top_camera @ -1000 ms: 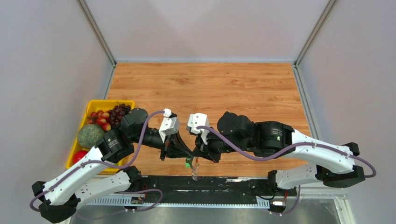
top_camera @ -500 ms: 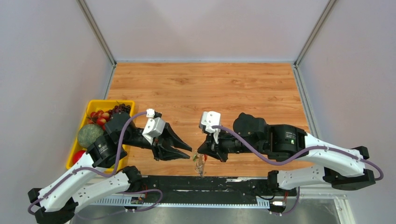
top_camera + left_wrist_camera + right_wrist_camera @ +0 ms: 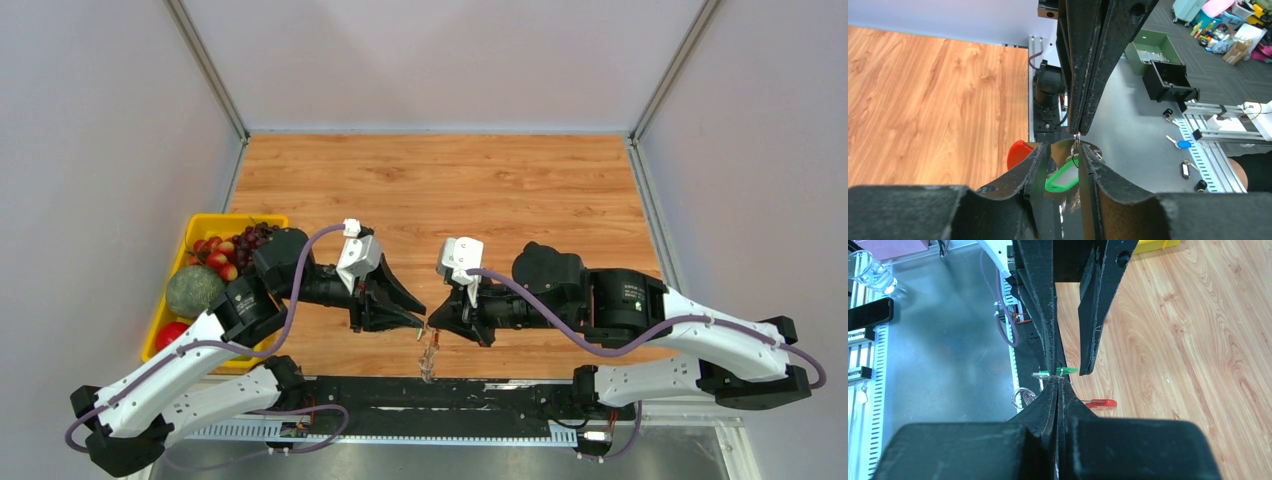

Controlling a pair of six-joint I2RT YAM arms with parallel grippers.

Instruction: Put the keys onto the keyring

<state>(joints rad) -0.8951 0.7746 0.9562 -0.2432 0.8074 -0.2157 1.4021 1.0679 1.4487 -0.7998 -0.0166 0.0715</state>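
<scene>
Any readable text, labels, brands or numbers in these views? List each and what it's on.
Nothing here can be read.
Right arm's print: small white marks on the black joint, too small to read.
Green tag: its white insert looks blank.

Left wrist view: the left claw (image 3: 1064, 147) fingers cover both edges of the keys (image 3: 1062, 179) and most of the keyring (image 3: 1018, 152). The frame bottom crops the rest. Top view: both items are too small to resolve. What the right claw (image 3: 1078, 131) pinches cannot be determined.
</scene>
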